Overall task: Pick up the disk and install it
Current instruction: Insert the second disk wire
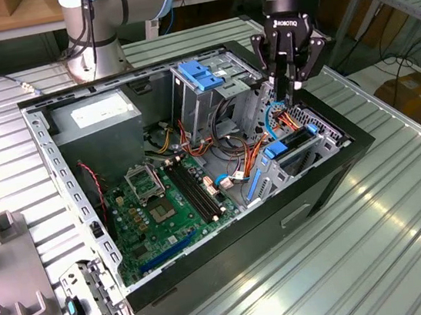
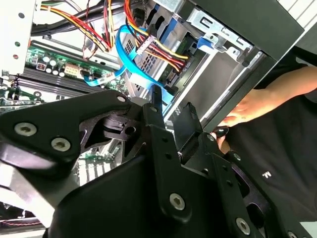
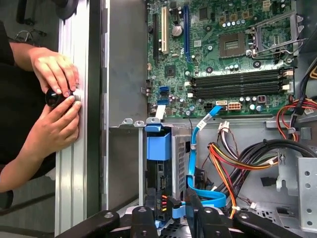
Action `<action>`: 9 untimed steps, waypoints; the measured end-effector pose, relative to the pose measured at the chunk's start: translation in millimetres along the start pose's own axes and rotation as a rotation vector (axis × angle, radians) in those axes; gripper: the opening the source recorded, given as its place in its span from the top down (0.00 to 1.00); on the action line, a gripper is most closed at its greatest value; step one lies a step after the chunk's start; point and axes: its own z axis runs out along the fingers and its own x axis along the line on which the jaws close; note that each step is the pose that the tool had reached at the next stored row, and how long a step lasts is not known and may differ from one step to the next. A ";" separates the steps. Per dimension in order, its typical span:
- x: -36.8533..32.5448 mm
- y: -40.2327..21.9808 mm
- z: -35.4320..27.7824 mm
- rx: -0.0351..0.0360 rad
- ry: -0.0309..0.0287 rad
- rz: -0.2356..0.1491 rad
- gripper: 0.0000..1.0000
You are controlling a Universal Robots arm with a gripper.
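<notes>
A black open-sided computer case (image 1: pixel 329 177) lies on a ribbed silver metal table (image 1: pixel 406 225), its green motherboard (image 1: pixel 158 203) facing up. The black three-link gripper (image 1: pixel 291 77) hangs over the case's end on the exterior view's right, tip pointing down into the drive bay, just above the bundle of red, yellow and orange wires there. The tool is partly open, not pinching anything.

The flat silver-grey disk with blue plastic side rails (image 3: pixel 158 173) stands on edge in that bay at the case's near corner on the exterior view's right, between the grey sheet-metal bay walls. It looks already slid into its slot, which would explain the gripper sitting directly over it. A light blue flat data cable (image 3: pixel 190 163) runs from the motherboard down beside the disk, just next to the gripper.

A person's two hands (image 3: pixel 54 99) rest on the table's edge beside the case in the first wrist view, gripping a small black knob (image 3: pixel 55 97), apart from the gripper and outside the case wall.
</notes>
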 end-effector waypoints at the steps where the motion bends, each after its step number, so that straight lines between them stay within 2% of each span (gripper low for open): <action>1: -0.3 0.0 0.5 0.0000 0.0024 0.000 0.64; 3: -0.9 -0.1 1.9 0.0001 0.0075 0.000 0.78; 6: -1.3 -0.2 2.9 0.0002 0.0126 0.001 0.78; 9: -1.4 -0.2 3.1 0.0002 0.0137 0.001 0.78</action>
